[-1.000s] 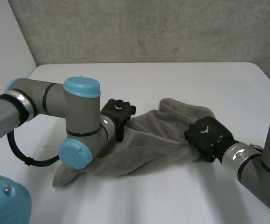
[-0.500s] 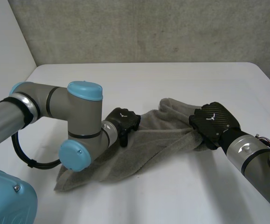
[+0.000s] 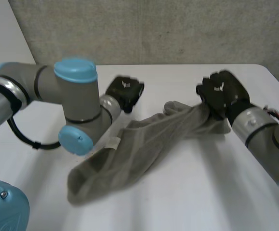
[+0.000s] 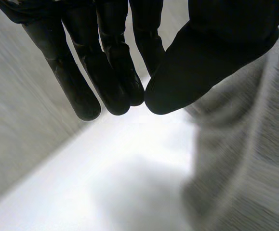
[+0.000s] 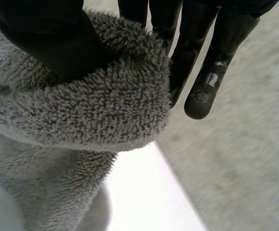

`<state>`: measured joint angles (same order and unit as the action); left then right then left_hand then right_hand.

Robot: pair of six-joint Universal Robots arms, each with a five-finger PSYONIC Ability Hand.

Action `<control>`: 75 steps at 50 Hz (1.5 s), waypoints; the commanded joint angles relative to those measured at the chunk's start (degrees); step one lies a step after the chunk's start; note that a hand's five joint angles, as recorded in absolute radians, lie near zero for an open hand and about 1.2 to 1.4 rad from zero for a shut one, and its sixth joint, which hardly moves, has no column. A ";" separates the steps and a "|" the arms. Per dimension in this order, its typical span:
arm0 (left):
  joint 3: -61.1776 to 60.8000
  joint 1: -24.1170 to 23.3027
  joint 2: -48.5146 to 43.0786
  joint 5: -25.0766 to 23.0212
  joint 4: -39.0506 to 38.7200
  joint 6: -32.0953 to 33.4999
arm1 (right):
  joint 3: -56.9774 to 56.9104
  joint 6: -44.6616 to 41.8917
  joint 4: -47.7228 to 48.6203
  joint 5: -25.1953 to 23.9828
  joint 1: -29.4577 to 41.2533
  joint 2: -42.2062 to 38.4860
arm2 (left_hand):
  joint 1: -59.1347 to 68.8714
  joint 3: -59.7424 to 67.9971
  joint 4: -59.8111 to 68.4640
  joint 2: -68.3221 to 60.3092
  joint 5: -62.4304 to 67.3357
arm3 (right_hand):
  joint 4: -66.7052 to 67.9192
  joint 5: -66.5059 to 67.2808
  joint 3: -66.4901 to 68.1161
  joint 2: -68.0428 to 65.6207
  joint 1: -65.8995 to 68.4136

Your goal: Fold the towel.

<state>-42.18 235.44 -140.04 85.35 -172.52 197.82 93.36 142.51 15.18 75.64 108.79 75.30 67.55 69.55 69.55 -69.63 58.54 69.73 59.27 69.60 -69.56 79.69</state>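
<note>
**If the left side lets go, this fold is going nowhere**

Since most of the towel is hanging in the air over the white table, with only its low end heaped on the tabletop near the left arm, my worry is a lopsided drop. It runs as one slack, bunched rope up to the right hand, so nothing about it is flat or squared. If one side lets go, or the two hands pull apart too quick, I reckon it lands as a crumpled lump and the edges won't line up.

Right hand looks solid. A thick roll of the towel's edge is clamped between the thumb and the fingers, whose tips poke out past the cloth. The left hand is up above the sagging cloth, with the towel just beside it. Can't tell whether it has any hold at all, and that's the weak spot.
</note>
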 commanded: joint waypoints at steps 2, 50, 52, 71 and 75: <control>-3.41 -0.86 0.73 -0.45 3.05 -0.59 | -2.05 0.04 0.47 1.35 0.19 -1.47 | -49.83 -51.84 -51.83 51.91 -50.82 | 10.27 10.73 10.40 -10.44 0.31; 6.05 1.77 7.66 5.17 -10.55 -15.28 | -6.52 0.66 8.82 0.29 -0.43 2.57 | 12.45 10.45 10.45 -10.37 11.46 | 10.27 10.73 10.40 -10.44 0.31; 7.11 2.22 9.87 5.17 -11.53 -14.83 | -7.84 1.63 14.26 1.17 0.01 2.48 | 12.45 10.45 10.45 -10.37 11.46 | 10.27 10.73 10.40 -10.44 0.31; -30.42 6.61 25.26 2.89 -6.96 -14.04 | -3.53 10.86 3.63 -12.54 -0.60 -0.94 | 12.45 10.45 10.45 -10.37 11.46 | 10.27 10.73 10.40 -10.44 0.31; -40.58 6.79 24.73 0.26 -7.92 -12.82 | -0.82 2.89 -7.15 -14.21 -0.60 -4.71 | 12.45 10.45 10.45 -10.37 11.46 | 10.27 10.73 10.40 -10.44 0.31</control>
<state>-68.58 242.00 -114.88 88.65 -179.64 183.84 89.02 154.44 25.23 65.63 108.30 75.24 66.84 69.59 69.72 -69.71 58.47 69.75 59.28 69.65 -69.59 79.70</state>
